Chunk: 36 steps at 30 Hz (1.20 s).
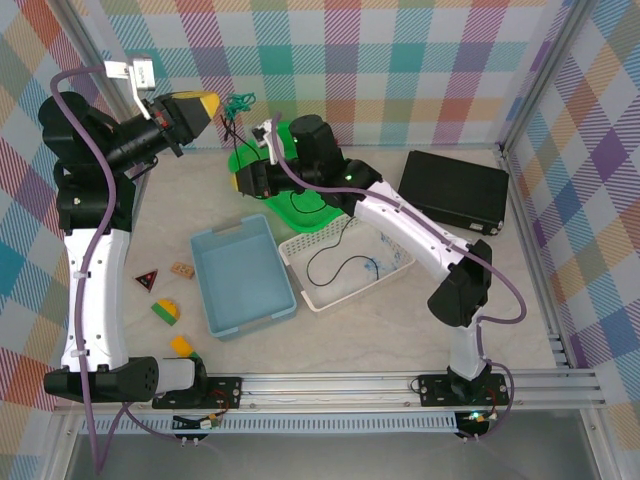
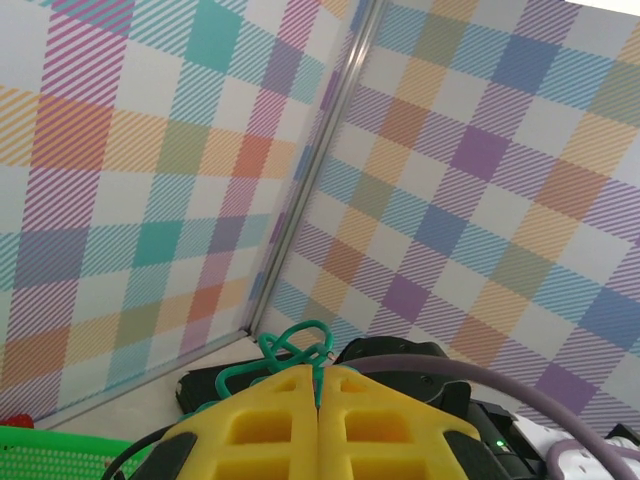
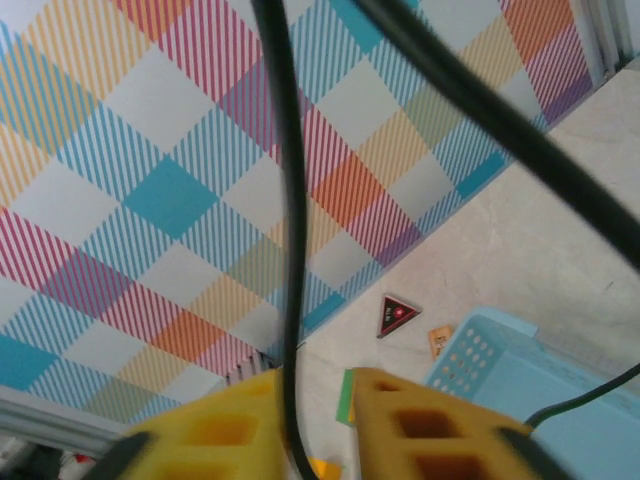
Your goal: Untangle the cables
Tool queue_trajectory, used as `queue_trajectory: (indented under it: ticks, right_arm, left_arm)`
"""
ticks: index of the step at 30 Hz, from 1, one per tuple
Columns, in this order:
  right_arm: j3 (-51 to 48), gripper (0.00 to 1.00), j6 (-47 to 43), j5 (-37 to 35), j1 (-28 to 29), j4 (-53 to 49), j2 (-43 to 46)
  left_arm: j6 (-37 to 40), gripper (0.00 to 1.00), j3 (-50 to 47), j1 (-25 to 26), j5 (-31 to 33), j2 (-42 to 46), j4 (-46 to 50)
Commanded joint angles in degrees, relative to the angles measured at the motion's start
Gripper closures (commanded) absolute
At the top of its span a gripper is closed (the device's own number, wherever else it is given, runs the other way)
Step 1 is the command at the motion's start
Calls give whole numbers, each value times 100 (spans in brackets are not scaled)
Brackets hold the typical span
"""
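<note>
My left gripper (image 1: 208,104) is raised at the back left, and its yellow fingers (image 2: 262,420) are shut on a green cable (image 1: 240,100). The cable loops in a small knot (image 2: 295,345) just past the tips. A thin black cable (image 1: 228,132) runs down from there toward my right gripper (image 1: 240,180), which hovers over a green tray (image 1: 262,207). In the right wrist view the black cable (image 3: 288,200) passes between the right gripper's (image 3: 315,385) jaws. It lies against one finger and the jaws stand apart. More black cable (image 1: 340,266) lies in the white basket (image 1: 396,264).
A light blue bin (image 1: 240,300) sits at centre front, with the white basket to its right. A black box (image 1: 455,190) lies at the back right. Small toy pieces, among them a dark triangle (image 1: 147,280), lie at the left. Checked walls close in the back and sides.
</note>
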State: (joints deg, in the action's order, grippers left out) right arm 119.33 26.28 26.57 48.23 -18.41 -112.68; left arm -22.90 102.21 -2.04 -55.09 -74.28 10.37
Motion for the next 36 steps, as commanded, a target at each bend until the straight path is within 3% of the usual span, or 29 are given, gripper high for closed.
queue_trajectory:
  ticks: [1,6,12,17,36]
  right_arm:
    - [73,99,-86,139,41,150,184]
    - [-351,100,-986,73,34,-533,613]
    - [-2017,100,-1358,37,-287,-834,1511]
    - [-2757,100,-1346,38,-578,-958,2071]
    - [-4066,100,-1534,233,-2143,-1750,3893]
  left_arm:
    - [-34,100,13,-63,290,42,-149]
    - [-133,100,295,-68,1317,-98,98]
    - [47,100,637,-68,2244,-164,288]
    - [130,100,830,-67,2417,-224,375]
    - [574,100,1283,-68,2598,-289,942]
